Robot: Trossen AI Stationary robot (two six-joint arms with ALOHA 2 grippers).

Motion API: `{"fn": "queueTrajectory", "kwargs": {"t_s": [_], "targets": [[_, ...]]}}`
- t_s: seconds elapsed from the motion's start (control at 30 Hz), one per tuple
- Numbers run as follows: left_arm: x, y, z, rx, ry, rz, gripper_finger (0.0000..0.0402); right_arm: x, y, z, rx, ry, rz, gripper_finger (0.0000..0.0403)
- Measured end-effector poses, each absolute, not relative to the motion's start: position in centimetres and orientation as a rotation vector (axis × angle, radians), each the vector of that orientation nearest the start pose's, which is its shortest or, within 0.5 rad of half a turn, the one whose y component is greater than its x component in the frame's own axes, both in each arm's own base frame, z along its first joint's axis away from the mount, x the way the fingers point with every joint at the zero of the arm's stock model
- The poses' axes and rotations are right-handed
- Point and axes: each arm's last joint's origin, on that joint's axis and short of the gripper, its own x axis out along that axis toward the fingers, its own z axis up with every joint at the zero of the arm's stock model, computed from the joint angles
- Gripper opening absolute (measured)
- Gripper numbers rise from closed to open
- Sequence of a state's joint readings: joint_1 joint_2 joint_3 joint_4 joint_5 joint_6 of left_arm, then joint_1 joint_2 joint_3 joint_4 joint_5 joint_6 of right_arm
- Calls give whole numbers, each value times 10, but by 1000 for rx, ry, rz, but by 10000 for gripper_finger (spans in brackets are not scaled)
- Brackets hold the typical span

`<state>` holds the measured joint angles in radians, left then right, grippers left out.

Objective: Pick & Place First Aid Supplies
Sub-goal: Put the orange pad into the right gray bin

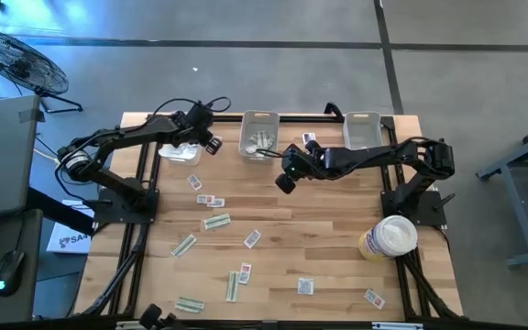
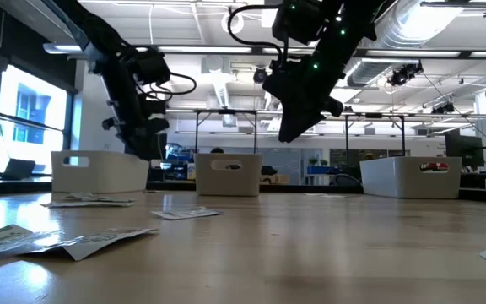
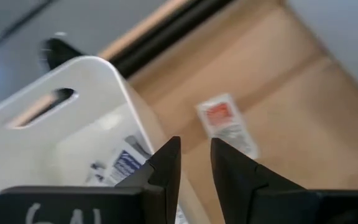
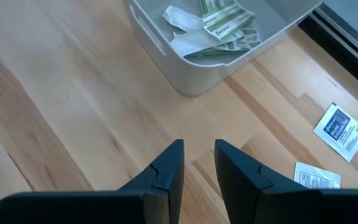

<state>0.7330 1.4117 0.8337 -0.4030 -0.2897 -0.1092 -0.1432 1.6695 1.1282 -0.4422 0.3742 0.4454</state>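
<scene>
Pale wooden counter (image 1: 337,266) with dark metal frame rails along its sides. Scattered across the near half, first aid supplies: white squarish packets (image 1: 252,238) and pale green strips (image 1: 216,221), lying flat, some touching. White-and-yellow round tub (image 1: 388,238) standing near the right edge. Farther back, toward the middle bin (image 1: 259,134), right pincer (image 1: 285,182) raised above bare wood just before it, fingers slightly parted, gripping nothing. Green strips (image 4: 225,18) piled inside that bin. Left pincer (image 1: 212,144) poised over the left bin's (image 1: 180,151) edge, fingers narrowly apart and empty, a red-marked packet (image 3: 224,121) on the wood beside it. Third bin (image 1: 363,129) to the right. Beyond, grey concrete floor (image 1: 246,23), a fan (image 1: 16,60), ceiling lights.
</scene>
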Motion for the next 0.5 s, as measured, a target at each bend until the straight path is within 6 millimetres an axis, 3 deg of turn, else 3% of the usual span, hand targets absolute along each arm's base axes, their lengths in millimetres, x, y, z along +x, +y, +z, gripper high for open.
{"fn": "queueTrajectory", "kwargs": {"t_s": [0.17, 0.33, 0.5], "targets": [[193, 187, 202, -305, 942, 1050, 85, 334, -59, 212, 287, 862, -680, 83], [197, 185, 202, -323, 935, 905, 85, 334, -59, 212, 287, 863, -680, 83], [200, 188, 196, -458, 880, 972, 85, 334, -59, 213, 285, 862, -683, 83]]}}
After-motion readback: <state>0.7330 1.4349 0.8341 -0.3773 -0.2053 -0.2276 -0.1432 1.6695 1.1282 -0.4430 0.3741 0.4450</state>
